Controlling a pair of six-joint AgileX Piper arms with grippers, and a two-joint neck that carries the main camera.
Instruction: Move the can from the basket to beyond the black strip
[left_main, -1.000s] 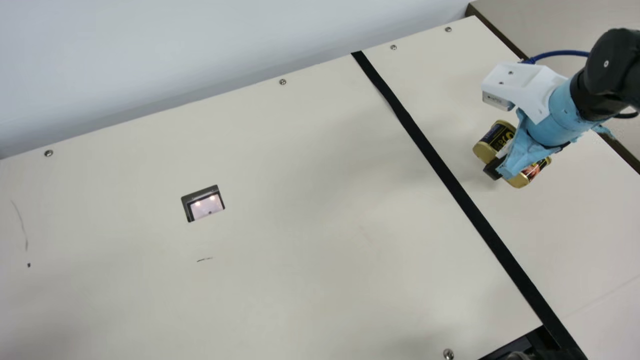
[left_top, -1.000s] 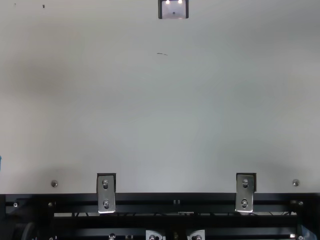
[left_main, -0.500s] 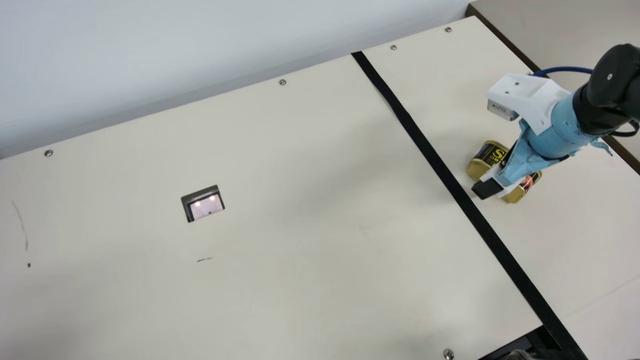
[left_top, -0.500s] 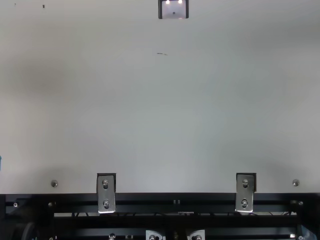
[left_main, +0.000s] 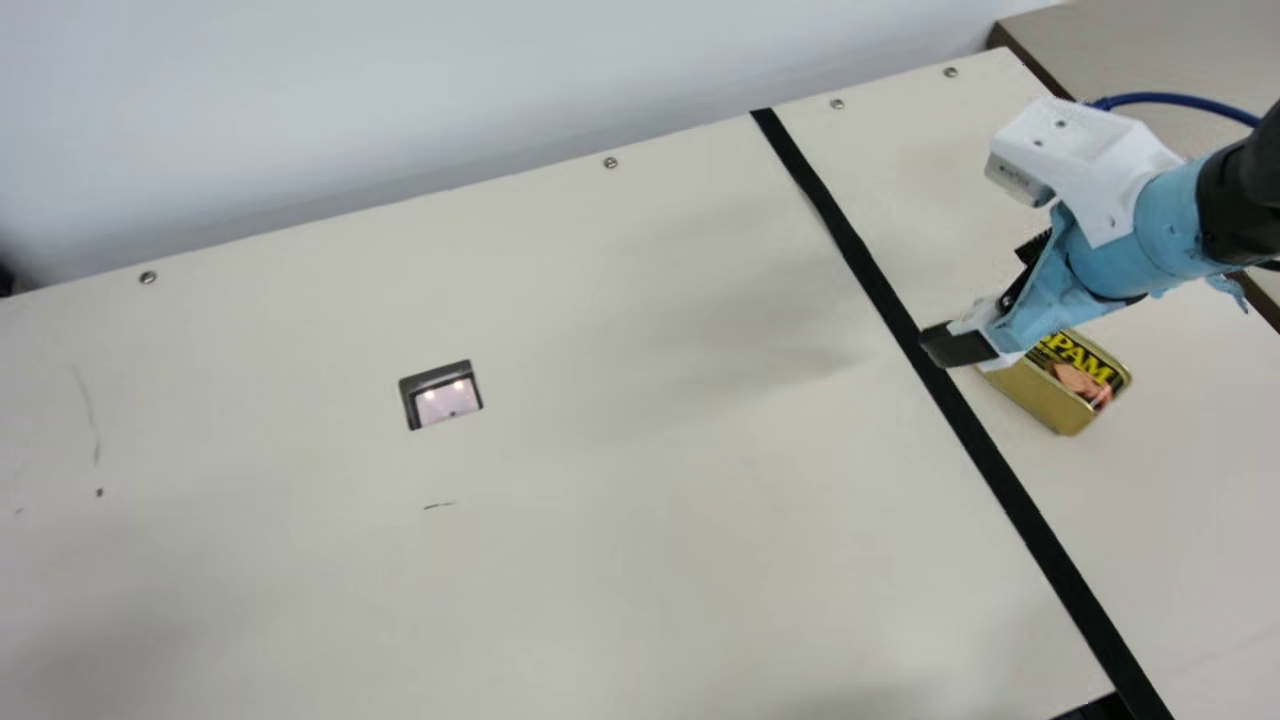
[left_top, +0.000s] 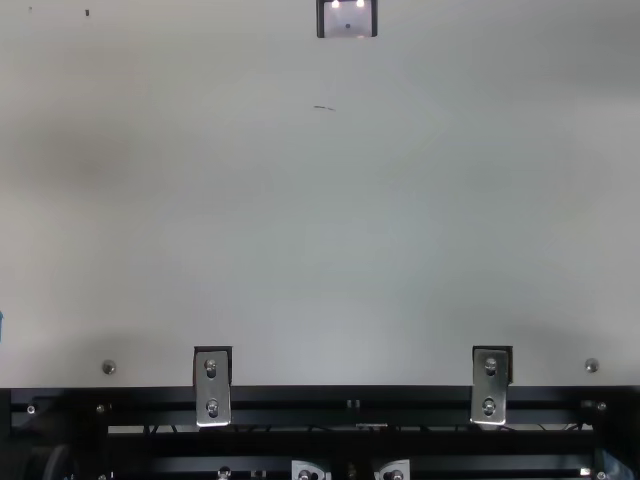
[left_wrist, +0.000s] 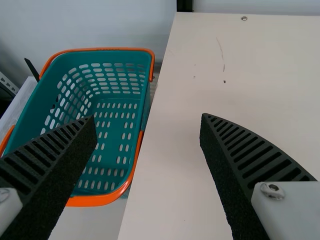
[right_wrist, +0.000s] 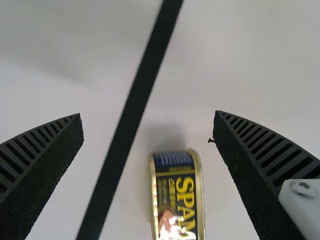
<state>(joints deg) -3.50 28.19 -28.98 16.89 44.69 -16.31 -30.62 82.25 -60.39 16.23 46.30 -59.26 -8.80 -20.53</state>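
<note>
Right tool released, wide. Raise it clear of can, right of black strip, before swinging off.

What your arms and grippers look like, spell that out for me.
My right arm is black with a light blue section, a white bracket carrying a small silvery box, and a blue cable. The right gripper and left gripper match: black, tapering, ribbed fingers, with white parts and metal screws at the base.
</note>
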